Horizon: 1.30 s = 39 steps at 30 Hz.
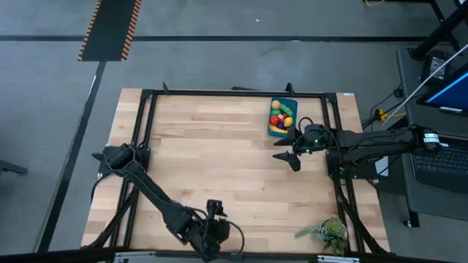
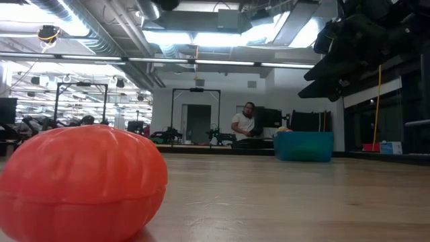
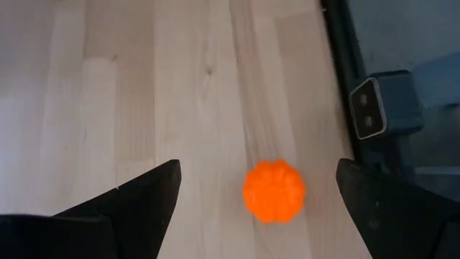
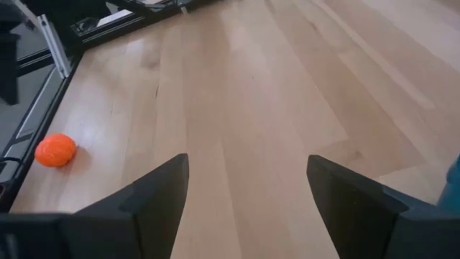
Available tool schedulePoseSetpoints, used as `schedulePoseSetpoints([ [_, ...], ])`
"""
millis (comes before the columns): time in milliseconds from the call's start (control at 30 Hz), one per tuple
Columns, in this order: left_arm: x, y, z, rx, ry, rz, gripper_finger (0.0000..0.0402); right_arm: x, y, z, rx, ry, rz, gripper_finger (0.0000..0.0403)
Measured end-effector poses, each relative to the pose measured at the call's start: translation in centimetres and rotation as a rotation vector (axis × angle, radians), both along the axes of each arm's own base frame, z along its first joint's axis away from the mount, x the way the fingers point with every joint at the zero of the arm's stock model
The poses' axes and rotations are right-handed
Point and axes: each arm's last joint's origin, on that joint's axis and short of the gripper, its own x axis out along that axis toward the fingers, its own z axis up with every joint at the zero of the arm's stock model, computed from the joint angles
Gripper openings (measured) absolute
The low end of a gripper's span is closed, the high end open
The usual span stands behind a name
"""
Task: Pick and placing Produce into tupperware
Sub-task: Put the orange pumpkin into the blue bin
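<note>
While the pale wooden table [image 1: 219,168] fills the high view, the low view alone shows a room with a person [image 2: 240,125] far behind. An orange pumpkin [image 3: 274,191] lies between the spread left gripper [image 3: 259,194] fingers. The right gripper [image 1: 287,158], spread and empty, hangs beside the blue tupperware [image 1: 272,131], which holds produce [image 1: 280,115].

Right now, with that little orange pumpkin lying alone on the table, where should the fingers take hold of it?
Probably across its round, ribbed middle, coming straight down from above. The orange pumpkin sits flat on bare wood, and the left gripper hangs open above it, one finger to either side.
</note>
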Motion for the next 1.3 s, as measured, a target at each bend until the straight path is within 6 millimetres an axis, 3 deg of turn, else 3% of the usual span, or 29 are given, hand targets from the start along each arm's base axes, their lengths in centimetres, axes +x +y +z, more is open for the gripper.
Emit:
schedulePoseSetpoints([
  [133, 0.3, 0.3, -0.5, -0.017, 0.014, 0.055, 0.0364, 0.0, 0.1, 0.0, 0.015, -0.001, 0.027, 0.0284],
  [433, 1.8, 0.8, -4.3, 0.032, 0.11, 0.067, 0.0364, 0.0, 0.1, -0.1, 0.023, 0.008, 0.043, 0.0284],
  [767, 1.8, 0.4, -4.6, -0.135, 0.187, 0.118, 0.0364, -0.2, 0.2, -0.3, 0.023, 0.034, 0.045, 0.0284],
  [1300, 2.3, 0.0, -6.2, -0.143, 0.193, 0.116, 0.0364, -0.2, 0.2, -0.4, 0.027, 0.039, 0.044, 0.0284],
])
